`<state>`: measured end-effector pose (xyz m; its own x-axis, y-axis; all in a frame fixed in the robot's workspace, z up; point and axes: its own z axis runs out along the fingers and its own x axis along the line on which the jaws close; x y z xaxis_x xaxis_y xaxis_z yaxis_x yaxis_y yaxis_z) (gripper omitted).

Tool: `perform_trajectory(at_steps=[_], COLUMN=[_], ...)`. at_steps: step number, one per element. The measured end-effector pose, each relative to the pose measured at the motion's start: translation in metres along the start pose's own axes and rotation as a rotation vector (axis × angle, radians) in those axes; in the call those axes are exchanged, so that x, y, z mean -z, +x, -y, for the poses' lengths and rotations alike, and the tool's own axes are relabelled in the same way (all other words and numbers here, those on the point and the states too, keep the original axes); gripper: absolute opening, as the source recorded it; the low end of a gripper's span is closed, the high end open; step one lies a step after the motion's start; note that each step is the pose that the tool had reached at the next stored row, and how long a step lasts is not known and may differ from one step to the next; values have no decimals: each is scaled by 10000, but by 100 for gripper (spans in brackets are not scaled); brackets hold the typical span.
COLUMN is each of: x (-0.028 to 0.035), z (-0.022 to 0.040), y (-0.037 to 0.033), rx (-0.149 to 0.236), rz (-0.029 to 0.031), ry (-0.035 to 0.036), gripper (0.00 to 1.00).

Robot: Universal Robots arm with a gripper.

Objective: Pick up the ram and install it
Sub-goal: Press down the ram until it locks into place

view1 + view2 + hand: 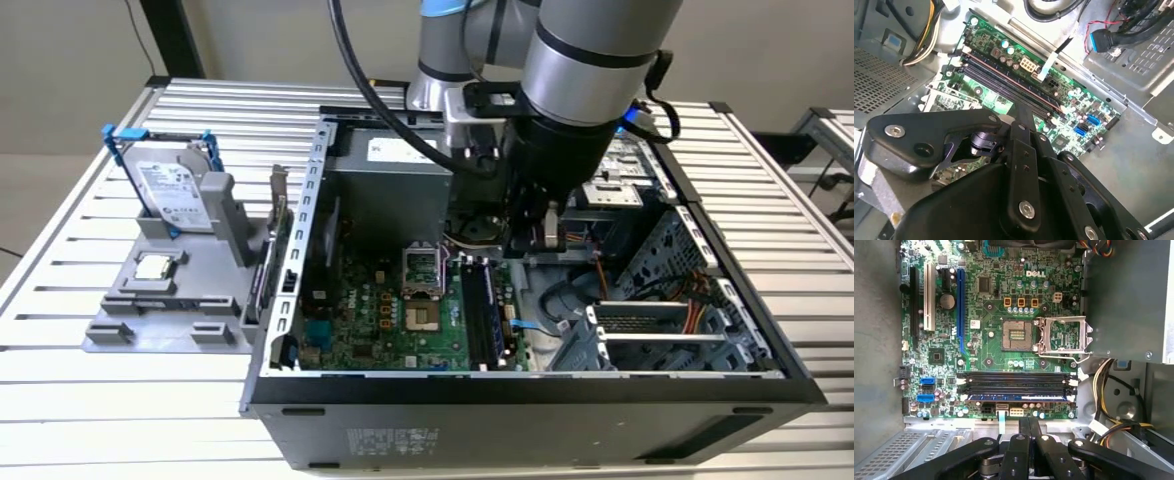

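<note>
The ram point(1019, 396), a long thin stick with dark chips, stands seated in the memory slot nearest the case's metal edge on the green motherboard point(994, 290). In the exterior view the ram point(505, 318) runs along the board's right side inside the open computer case point(534, 385). My gripper point(1029, 426) hovers just off that slot, over the case edge, fingers pressed together with nothing between them. In the exterior view the gripper point(531, 238) hangs above the far end of the memory slots. The second wrist view shows the shut fingertips point(1021, 107) above the slots.
A silver hard drive point(174, 190) in a blue-handled frame and a small square processor chip point(156, 267) sit on a grey holder at the exterior view's left. The processor socket point(1018, 335) is open. Bundled cables point(1114, 425) and a drive cage point(654, 335) crowd the case beside the slots.
</note>
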<state>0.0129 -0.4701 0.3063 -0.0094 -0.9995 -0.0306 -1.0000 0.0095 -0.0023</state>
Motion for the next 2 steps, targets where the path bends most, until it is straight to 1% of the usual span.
perform_trajectory(at_steps=[2], x=[0], z=[0], y=[0], rx=[0], rz=[-1], ry=[0], gripper=[0])
